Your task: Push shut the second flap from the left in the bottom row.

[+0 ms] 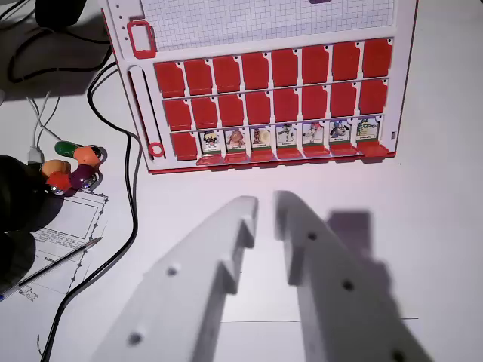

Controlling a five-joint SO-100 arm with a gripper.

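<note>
The robot's white plastic two-fingered gripper (266, 207) fills the lower part of the wrist view, its fingertips held slightly apart with a narrow gap between them and nothing gripped. It hangs above a bare white tabletop (430, 226), casting a grey shadow to the wrist view's right, and stands clear of the game board beyond it.

At the wrist view's left edge sit a dark, blurred object (19, 207), a sheet of printed paper (64, 230) with a pen (60, 262) lying across it, and a cluster of small coloured beads (74, 164). A black cable (130, 188) curls past them along the board's left side; thin white cables (38, 124) run further back.

Further off lies the red-and-white plastic game board (272, 83), slightly tilted, with three rows of red flaps. The two upper rows show only red backs. In the bottom row the leftmost flap (183, 145) also shows red, while the rest display small cartoon portrait cards. The second flap from the left (210, 141) in that row shows its portrait, straight beyond and a little left of the fingertips. A gridded white panel (264, 16) tops the board.
</note>
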